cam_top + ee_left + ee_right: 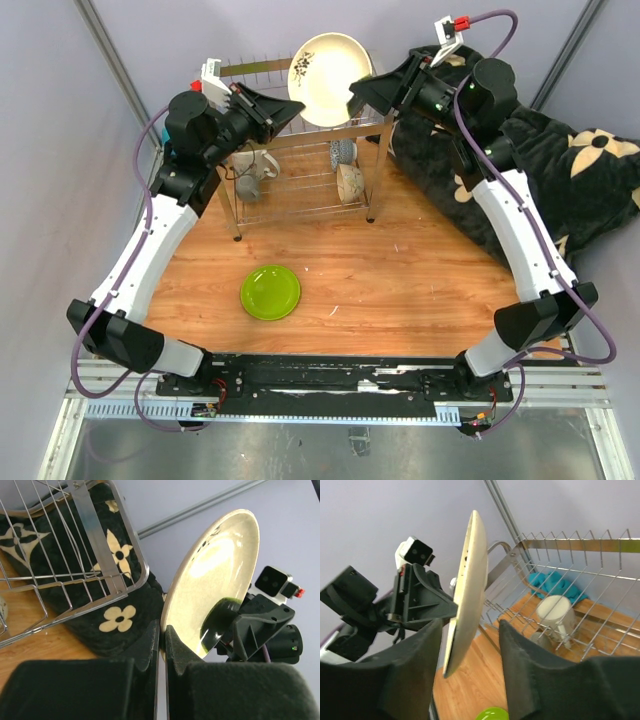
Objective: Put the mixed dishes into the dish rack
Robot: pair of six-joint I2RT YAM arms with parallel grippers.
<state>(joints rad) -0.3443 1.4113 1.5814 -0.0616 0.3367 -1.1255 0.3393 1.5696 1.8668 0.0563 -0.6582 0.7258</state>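
— Left end effector point(162, 633)?
— Clamped together on the cream plate point(215, 565)'s rim, holding it upright above the dish rack point(300, 180); right end effector point(470, 626) fingers apart, straddling the opposite edge; contact unclear.
— Hidden?
— Lime-green plate point(270, 292) lies whole on the tabletop point(400, 280) only from above; the white mug point(555, 611) is clearest from the right wrist.

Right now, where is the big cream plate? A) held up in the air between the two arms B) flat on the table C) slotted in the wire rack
A: the left gripper pinches the cream plate by its rim, up near the dish rack, while the right gripper has its open fingers straddling the other edge.
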